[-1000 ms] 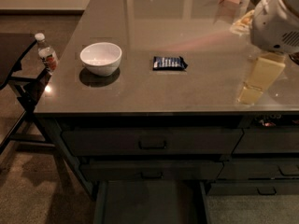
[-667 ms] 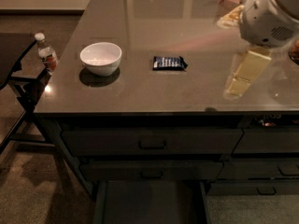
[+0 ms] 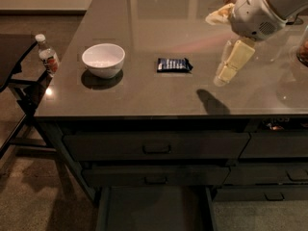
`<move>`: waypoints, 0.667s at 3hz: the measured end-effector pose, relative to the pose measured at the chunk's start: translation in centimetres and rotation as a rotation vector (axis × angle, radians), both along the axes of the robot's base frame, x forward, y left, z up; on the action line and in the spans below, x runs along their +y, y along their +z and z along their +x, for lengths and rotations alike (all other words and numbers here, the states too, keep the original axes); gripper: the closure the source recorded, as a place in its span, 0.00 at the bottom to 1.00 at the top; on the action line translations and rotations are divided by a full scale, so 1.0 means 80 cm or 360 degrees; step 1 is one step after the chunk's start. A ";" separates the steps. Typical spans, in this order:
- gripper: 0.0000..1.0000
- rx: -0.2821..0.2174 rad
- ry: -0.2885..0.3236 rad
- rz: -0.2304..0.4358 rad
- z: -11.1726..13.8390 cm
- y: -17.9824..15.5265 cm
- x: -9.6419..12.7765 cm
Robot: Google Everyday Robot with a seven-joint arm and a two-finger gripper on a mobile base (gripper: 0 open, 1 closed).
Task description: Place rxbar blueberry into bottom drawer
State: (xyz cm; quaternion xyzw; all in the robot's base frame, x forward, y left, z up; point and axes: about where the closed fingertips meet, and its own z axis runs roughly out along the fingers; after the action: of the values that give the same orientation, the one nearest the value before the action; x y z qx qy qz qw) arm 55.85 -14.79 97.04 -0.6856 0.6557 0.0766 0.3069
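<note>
The rxbar blueberry (image 3: 173, 65), a small flat dark navy bar, lies on the grey countertop (image 3: 144, 90) near its middle. My gripper (image 3: 226, 71) hangs from the white arm at the upper right, above the counter and to the right of the bar, apart from it and holding nothing. The bottom drawer (image 3: 154, 211) is pulled out below the counter's front, with a plain bare floor.
A white bowl (image 3: 103, 59) stands left of the bar. A small bottle (image 3: 48, 57) sits on a dark chair at the left. Two shut drawers with bar handles (image 3: 156, 149) are above the open one. Objects stand at the counter's far right edge.
My arm and gripper have moved left across the counter toward the bar. The bar, bowl and drawer have not moved.
</note>
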 end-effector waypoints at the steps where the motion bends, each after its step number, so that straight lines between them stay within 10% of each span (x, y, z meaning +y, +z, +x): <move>1: 0.00 0.0000 0.0000 0.0000 0.000 0.000 0.000; 2: 0.00 0.0022 0.0007 0.0001 0.006 -0.010 0.011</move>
State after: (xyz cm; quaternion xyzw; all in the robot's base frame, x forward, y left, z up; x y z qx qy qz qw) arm 56.33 -13.90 96.26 -0.6864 0.6562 0.0823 0.3024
